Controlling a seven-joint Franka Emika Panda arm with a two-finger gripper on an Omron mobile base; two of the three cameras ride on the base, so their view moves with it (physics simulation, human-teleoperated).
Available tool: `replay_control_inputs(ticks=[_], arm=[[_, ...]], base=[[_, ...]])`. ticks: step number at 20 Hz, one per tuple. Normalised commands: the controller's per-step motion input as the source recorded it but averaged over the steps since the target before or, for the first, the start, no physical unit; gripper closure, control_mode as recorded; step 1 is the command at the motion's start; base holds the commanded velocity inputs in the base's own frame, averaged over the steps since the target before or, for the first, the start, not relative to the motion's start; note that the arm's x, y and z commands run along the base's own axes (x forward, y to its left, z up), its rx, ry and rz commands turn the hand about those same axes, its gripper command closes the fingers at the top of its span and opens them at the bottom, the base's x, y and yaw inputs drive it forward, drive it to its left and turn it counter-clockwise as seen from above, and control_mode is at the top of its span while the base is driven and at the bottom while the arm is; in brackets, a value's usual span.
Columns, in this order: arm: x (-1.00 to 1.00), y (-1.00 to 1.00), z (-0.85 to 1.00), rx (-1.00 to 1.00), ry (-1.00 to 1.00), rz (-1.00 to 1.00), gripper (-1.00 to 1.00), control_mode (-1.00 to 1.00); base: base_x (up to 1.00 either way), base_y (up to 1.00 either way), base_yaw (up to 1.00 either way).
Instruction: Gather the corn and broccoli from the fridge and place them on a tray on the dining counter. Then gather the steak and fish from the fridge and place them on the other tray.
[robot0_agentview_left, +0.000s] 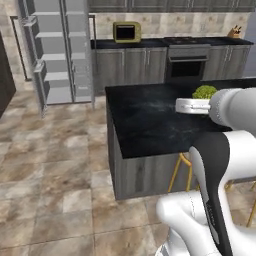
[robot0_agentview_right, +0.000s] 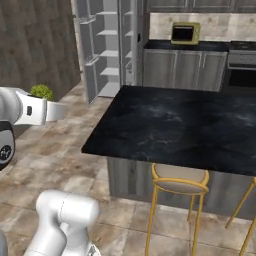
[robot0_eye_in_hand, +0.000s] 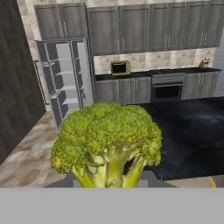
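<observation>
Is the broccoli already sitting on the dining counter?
No, the broccoli is held up in the gripper, above the floor beside the dining counter.

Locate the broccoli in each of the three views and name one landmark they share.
Left base view: broccoli, right of centre, above the dining counter's far side.
Right base view: broccoli, left edge, over the floor.
Hand view: broccoli, centre foreground.
Shared landmark: the open fridge.

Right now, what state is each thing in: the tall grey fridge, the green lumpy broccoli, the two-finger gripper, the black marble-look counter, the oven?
Tall matte grey fridge: doors open, pale shelves showing.
Green lumpy broccoli head: held in the gripper, floret up, stalk down, off the counter.
Two-finger gripper: shut on the broccoli's stalk.
Black marble-look dining counter: its visible part bare.
Dark oven: door closed.
</observation>
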Motion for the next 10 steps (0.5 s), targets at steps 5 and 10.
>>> replay_control_inputs(ticks=[5, 10], arm=[[0.00, 0.00, 0.00, 0.00, 0.00, 0.00, 1.00, 1.00], [0.00, 0.00, 0.00, 0.00, 0.00, 0.00, 1.00, 1.00]], base=[[-0.18, -1.00, 0.00], [-0.03, -0.98, 0.00]])
